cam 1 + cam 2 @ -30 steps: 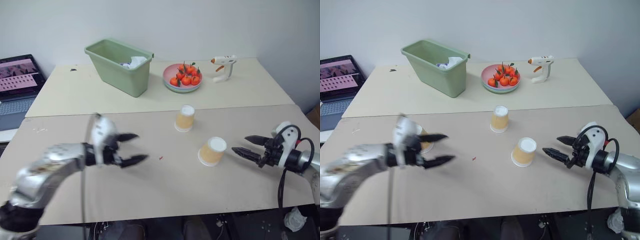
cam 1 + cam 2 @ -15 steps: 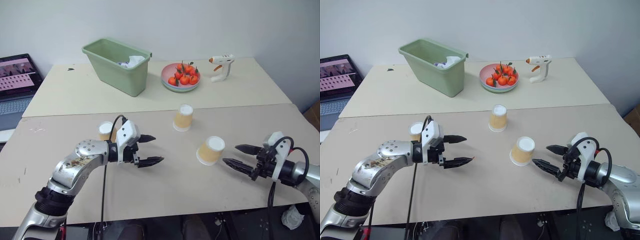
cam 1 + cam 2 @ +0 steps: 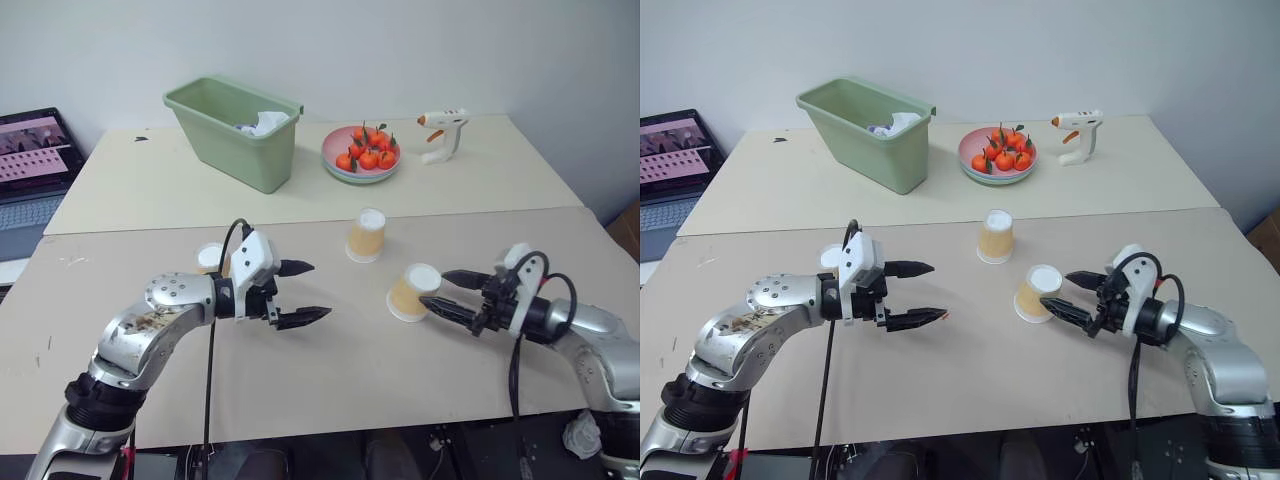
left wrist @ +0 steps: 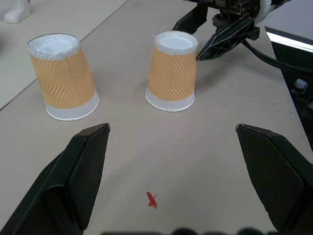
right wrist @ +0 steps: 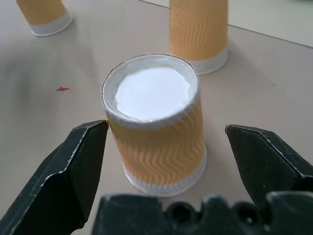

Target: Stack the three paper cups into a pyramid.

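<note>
Toward the surface's right edge, right arm reaches in low, nearly level; right claw (image 3: 441,290) spread wide, fingers flanking an upside-down tan-orange paper cup (image 3: 411,292), contact unclear. Left arm bent across the front, left claw (image 3: 306,293) wide apart, empty. Second cup (image 3: 367,236) stands mid-surface; third cup (image 3: 211,260) behind left claw.
</note>
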`<state>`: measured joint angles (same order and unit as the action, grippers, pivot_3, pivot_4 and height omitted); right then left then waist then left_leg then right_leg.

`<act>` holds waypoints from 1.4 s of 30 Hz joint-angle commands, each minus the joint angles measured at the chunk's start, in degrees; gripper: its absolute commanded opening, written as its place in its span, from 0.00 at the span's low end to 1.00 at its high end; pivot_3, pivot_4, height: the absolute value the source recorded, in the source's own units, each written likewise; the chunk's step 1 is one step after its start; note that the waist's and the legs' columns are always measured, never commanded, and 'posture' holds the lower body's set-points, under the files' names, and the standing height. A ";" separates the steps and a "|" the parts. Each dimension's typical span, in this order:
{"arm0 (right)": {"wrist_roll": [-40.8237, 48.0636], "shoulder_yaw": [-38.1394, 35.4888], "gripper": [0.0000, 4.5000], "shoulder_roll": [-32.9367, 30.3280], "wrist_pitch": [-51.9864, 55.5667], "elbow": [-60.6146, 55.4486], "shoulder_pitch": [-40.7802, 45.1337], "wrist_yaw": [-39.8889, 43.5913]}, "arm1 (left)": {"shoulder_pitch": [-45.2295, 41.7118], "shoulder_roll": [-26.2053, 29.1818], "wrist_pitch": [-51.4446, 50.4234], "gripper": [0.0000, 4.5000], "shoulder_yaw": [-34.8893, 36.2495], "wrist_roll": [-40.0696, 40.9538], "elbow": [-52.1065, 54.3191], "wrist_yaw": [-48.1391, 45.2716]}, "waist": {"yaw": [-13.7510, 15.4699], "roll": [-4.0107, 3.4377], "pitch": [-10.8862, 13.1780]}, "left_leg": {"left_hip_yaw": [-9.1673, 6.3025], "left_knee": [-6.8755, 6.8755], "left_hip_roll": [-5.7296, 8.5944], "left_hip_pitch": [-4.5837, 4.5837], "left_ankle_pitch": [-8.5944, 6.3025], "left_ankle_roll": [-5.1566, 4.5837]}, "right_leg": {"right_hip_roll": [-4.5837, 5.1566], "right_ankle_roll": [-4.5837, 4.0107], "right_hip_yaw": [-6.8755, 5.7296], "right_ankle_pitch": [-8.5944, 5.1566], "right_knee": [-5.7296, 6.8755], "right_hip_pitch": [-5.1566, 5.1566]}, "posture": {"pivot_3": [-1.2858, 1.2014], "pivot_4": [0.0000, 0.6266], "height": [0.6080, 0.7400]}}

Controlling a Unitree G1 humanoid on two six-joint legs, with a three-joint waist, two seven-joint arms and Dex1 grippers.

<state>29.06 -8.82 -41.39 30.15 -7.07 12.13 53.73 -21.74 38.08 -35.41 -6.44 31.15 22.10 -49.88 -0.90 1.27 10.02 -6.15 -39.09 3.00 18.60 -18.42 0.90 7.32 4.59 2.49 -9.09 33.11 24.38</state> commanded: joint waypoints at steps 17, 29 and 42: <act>0.66 4.52 0.61 5.64 -1.75 7.76 12.42 4.37 | 12.75 6.13 -8.70 1.00 20.63 9.81 14.31 5.62 | -0.77 -0.03 0.01 | -0.02 0.02 -0.03 0.00 0.01 0.01 | 0.00 -0.03 -0.01 0.02 0.06 0.10 | 0.52 0.24 0.89; 0.59 19.05 0.61 18.88 0.21 12.62 27.19 12.77 | 19.29 8.81 -8.69 1.00 35.70 12.39 14.86 8.81 | -1.17 -0.04 0.02 | -0.06 0.05 -0.21 0.01 0.04 0.10 | -0.20 -0.18 -0.06 0.10 0.06 0.22 | 0.52 0.24 0.89; -7.45 26.75 0.61 27.15 -6.25 23.01 30.62 18.17 | 20.76 7.41 -8.12 1.00 36.10 15.36 17.52 13.87 | -1.74 0.01 -0.02 | 0.02 0.02 -0.31 1.07 0.45 0.88 | -0.27 -0.46 -0.09 0.28 0.90 1.80 | 0.52 0.24 0.89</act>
<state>21.51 17.48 -14.49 24.99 18.31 43.61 70.74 -0.16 45.44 -44.45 29.55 45.45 38.07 -36.66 -2.64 1.28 10.01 -6.13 -39.07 2.69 19.67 -17.98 1.77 7.05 4.13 2.39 -8.81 34.01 26.18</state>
